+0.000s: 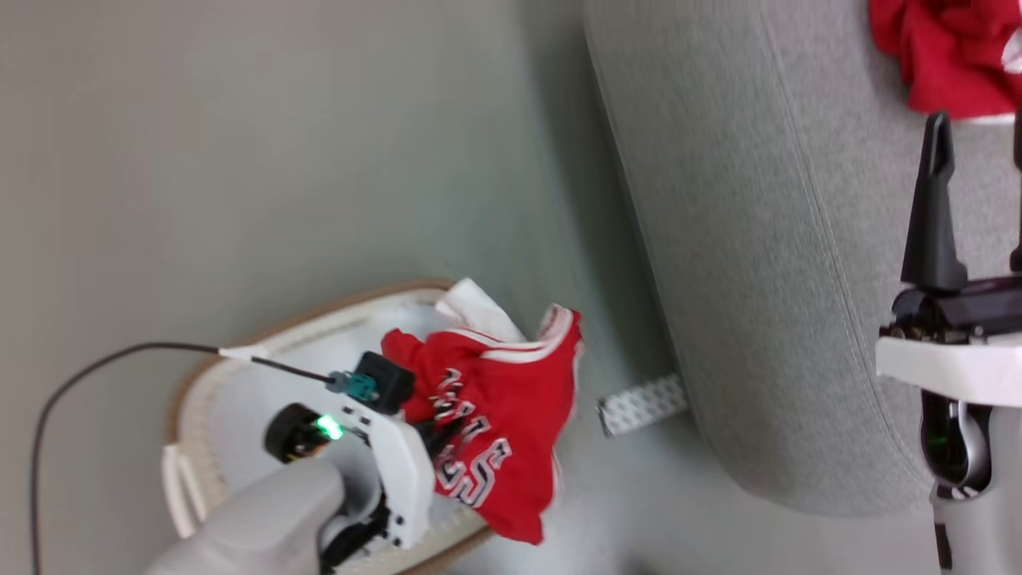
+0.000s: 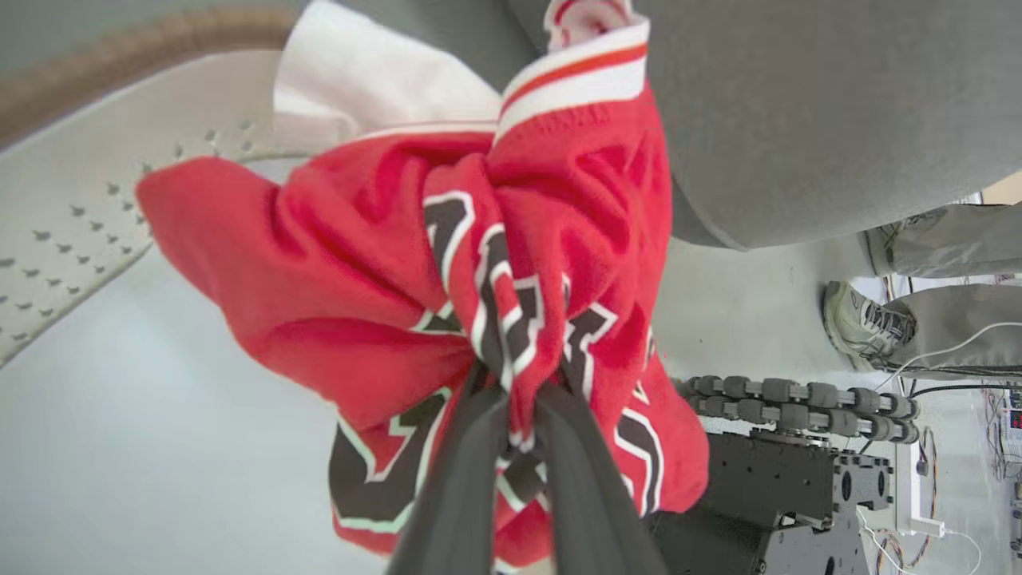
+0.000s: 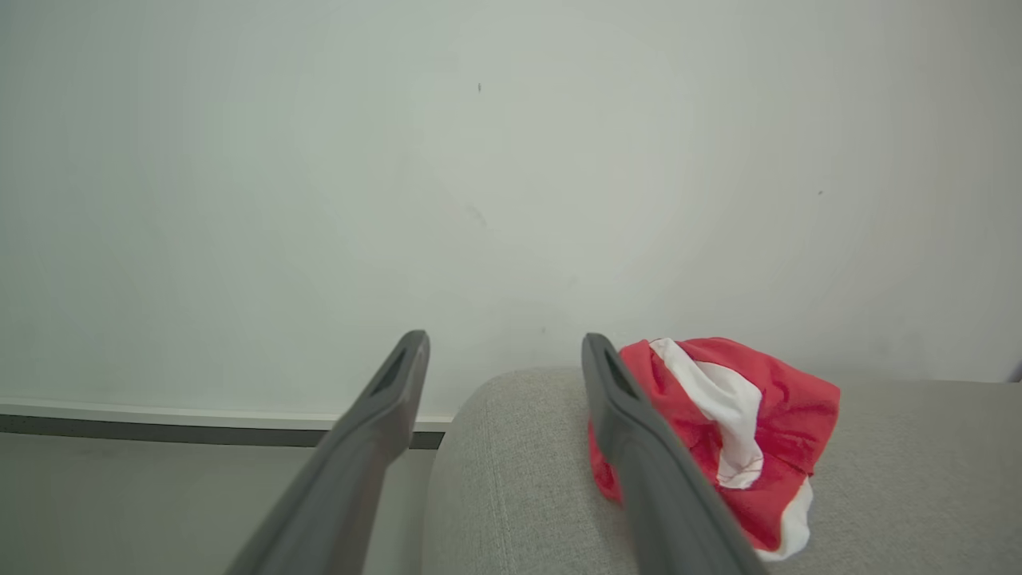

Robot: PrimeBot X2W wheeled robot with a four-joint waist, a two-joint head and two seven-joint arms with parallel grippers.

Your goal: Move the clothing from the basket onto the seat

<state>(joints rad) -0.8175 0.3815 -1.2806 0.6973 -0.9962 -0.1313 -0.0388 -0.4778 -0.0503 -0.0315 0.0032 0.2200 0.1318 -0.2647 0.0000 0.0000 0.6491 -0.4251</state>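
Your left gripper (image 2: 511, 399) pinched tight on the red jersey (image 2: 359, 263), over the basket (image 1: 239, 375), right gripper (image 3: 503, 351) wide and empty — striped red piece (image 3: 718, 415) on the seat (image 3: 918, 479)

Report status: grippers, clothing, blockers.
Left gripper: jaws shut on red jersey over basket. Right gripper: jaws open, empty, above seat. Red-and-white piece on seat. Person's shoe by seat, not blocking.
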